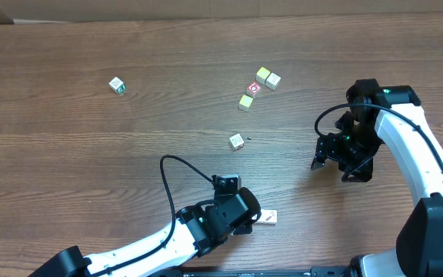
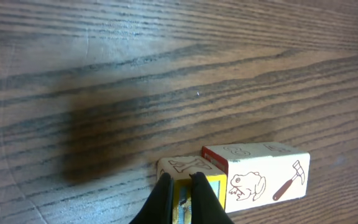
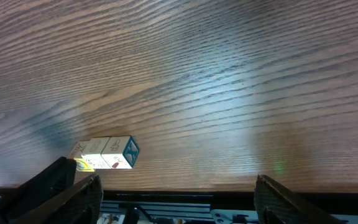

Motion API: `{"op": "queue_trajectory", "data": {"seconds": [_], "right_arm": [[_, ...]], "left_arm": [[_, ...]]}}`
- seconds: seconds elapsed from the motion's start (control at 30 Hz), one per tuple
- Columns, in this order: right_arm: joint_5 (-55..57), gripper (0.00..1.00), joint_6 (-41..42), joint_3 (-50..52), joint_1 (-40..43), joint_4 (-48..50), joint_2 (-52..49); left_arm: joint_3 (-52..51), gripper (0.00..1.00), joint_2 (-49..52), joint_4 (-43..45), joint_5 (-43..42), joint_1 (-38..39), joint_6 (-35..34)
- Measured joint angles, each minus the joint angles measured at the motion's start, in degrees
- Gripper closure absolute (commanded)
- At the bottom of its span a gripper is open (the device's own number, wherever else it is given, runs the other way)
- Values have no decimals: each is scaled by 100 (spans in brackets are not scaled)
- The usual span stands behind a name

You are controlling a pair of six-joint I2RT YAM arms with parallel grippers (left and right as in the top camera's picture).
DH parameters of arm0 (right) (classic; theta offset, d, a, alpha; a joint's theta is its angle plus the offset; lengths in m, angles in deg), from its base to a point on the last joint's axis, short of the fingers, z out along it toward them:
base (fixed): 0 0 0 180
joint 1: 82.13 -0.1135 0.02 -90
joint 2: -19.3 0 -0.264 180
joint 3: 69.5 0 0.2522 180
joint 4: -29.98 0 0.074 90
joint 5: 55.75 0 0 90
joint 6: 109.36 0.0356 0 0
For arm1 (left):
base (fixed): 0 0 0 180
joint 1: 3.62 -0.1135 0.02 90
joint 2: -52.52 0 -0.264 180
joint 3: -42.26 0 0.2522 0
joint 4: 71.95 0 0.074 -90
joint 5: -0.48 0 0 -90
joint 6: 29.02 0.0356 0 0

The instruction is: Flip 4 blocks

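A short row of pale-wood blocks (image 1: pixel 268 218) lies near the table's front edge. In the left wrist view, one block (image 2: pixel 182 166) has a yellow-framed face. Touching its right side are two cream blocks side by side, one printed with a frog and one with a hammer. My left gripper (image 2: pixel 182 179) is shut, its tips pressed together right in front of the yellow-framed face, with nothing between them. More blocks sit further back: a cluster of four, one (image 1: pixel 245 101) and one (image 1: pixel 237 141). My right gripper (image 1: pixel 333 168) hovers open at the right, holding nothing. The right wrist view shows the front row (image 3: pixel 107 154) far off.
A cube with a red-and-white ring face (image 1: pixel 254 88) sits among the back cluster. A cube with green marks (image 1: pixel 117 85) lies alone at the back left. The left arm's cable (image 1: pixel 177 165) loops over the table. The table's front edge (image 3: pixel 185 186) runs just beyond the right gripper's fingers (image 3: pixel 73 193).
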Motion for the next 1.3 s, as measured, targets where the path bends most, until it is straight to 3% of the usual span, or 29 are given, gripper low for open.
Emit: {"op": "queue_trajectory", "data": {"seconds": [0.17, 0.4, 0.63, 0.9, 1.3], "right_arm": [[0, 21, 2, 0, 0, -15, 0], [0, 21, 0, 0, 0, -39, 0], [2, 21, 0, 0, 0, 31, 0], [0, 21, 0, 0, 0, 17, 0], [0, 21, 0, 0, 0, 15, 0]], "left_arm": [[0, 96, -37, -101, 149, -149, 173], [0, 96, -787, -1043, 210, -485, 570], [0, 96, -973, -1436, -1029, -350, 962], [0, 96, -201, -1029, -2208, -254, 651], [0, 96, 826, -315, -2894, -299, 118]]}}
